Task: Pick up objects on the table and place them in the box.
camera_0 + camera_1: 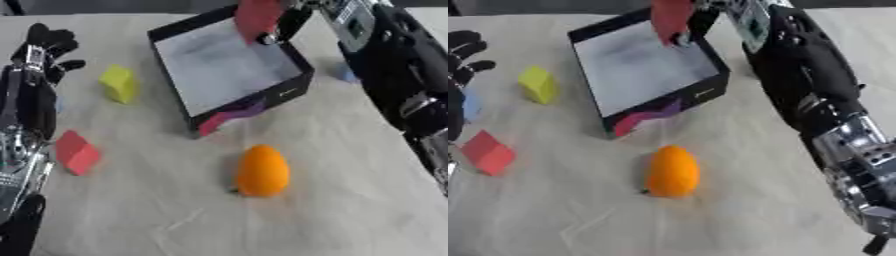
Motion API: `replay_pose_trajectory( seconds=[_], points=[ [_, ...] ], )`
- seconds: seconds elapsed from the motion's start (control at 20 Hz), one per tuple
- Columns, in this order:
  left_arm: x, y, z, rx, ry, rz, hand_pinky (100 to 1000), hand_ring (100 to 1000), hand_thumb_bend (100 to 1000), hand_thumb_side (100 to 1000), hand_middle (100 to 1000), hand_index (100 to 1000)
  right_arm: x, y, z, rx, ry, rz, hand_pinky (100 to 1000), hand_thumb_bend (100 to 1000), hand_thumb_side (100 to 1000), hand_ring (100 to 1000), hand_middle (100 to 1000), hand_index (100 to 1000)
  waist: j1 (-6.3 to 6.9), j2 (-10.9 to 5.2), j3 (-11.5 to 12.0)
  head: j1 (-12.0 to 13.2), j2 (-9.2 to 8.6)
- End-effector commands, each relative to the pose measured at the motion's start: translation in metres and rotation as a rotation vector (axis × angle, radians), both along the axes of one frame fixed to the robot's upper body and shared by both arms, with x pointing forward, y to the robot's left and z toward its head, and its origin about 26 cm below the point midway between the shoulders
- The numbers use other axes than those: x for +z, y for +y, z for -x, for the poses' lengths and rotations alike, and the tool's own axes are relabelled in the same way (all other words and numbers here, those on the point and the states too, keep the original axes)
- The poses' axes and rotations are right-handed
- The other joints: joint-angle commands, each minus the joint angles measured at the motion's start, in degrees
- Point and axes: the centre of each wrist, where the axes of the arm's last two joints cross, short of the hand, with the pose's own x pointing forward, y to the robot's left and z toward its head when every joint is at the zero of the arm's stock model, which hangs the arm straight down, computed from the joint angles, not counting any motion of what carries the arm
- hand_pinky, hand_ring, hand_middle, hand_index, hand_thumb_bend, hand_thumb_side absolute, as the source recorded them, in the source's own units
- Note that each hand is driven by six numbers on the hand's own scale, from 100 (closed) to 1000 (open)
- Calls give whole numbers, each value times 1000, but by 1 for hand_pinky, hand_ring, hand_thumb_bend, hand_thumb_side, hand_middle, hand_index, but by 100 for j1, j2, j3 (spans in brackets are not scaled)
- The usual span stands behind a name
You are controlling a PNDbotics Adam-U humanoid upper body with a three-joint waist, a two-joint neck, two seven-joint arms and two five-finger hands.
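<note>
A black box (293, 90) with a pale grey floor stands askew at the top middle. My right hand (287, 22) reaches in from the upper right and is shut on a red cube (257, 16), held above the box's far wall. On the cloth lie an orange egg-shaped thing (262, 170) in front of the box, a yellow block (119, 83) to its left, and a red block (76, 152) near my left arm. My left hand (42, 49) rests at the upper left with relaxed fingers, holding nothing.
A small blue thing (472, 105) lies beside my left arm and another blue bit (348, 75) shows by my right forearm. The right forearm (807, 75) spans the right side. A pale cloth (157, 215) covers the table.
</note>
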Motion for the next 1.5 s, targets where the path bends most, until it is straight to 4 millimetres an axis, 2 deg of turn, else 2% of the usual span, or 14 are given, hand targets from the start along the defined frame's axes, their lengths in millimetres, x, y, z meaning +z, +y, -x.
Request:
replay_pose_trajectory(
  seconds=[0.05, 0.2, 0.3, 0.35, 0.5, 0.65, 0.9, 1.1, 1.3, 1.5],
  points=[
    [11, -1, 0, -15, -32, -8, 715, 804, 291, 783, 717, 729, 6, 2, 0, -9, -34, 11, 725, 357, 100, 651, 595, 641, 47, -43, 23, -22, -71],
    [11, -2, 0, -19, -34, -8, 714, 804, 290, 783, 717, 729, 0, 1, -2, -22, -37, 30, 741, 456, 100, 699, 640, 683, 47, -32, 36, -10, -67],
    [12, -2, 0, -21, -35, -7, 714, 804, 290, 784, 717, 729, -2, 1, -2, -39, -52, 49, 749, 475, 100, 724, 664, 707, 45, -28, 39, -5, -69],
    [12, -3, 0, -21, -35, -8, 714, 805, 290, 785, 718, 730, -4, 1, -2, -45, -60, 59, 788, 523, 220, 806, 760, 800, 44, -26, 38, 0, -69],
    [12, -3, -1, -23, -33, -11, 714, 806, 289, 786, 718, 730, -2, 0, -1, -52, -112, 84, 830, 612, 323, 867, 827, 873, 43, -23, 31, 12, -63],
    [11, -2, 0, -22, -32, -12, 714, 806, 290, 785, 720, 730, 4, -1, 0, -51, -156, 86, 839, 641, 342, 879, 845, 889, 46, -25, 18, 12, -54],
    [11, -1, 0, -18, -31, -13, 713, 807, 288, 786, 721, 729, 14, -9, 1, -53, -171, 40, 829, 611, 328, 864, 833, 879, 43, -36, -17, 28, -51],
    [9, 2, 0, -8, -26, -18, 713, 807, 287, 786, 722, 729, 41, -33, 2, -70, -156, -18, 830, 602, 320, 867, 839, 875, 22, -59, -69, 81, -29],
    [7, 7, 1, 8, -19, -25, 713, 808, 286, 787, 723, 729, 67, -74, 7, -106, -101, -80, 836, 600, 318, 882, 858, 880, -8, -92, -137, 150, -24],
    [5, 11, 2, 22, -12, -32, 713, 809, 284, 789, 724, 729, 83, -114, 15, -151, -75, -143, 832, 598, 308, 881, 858, 879, -18, -105, -194, 197, -15]
  ],
)
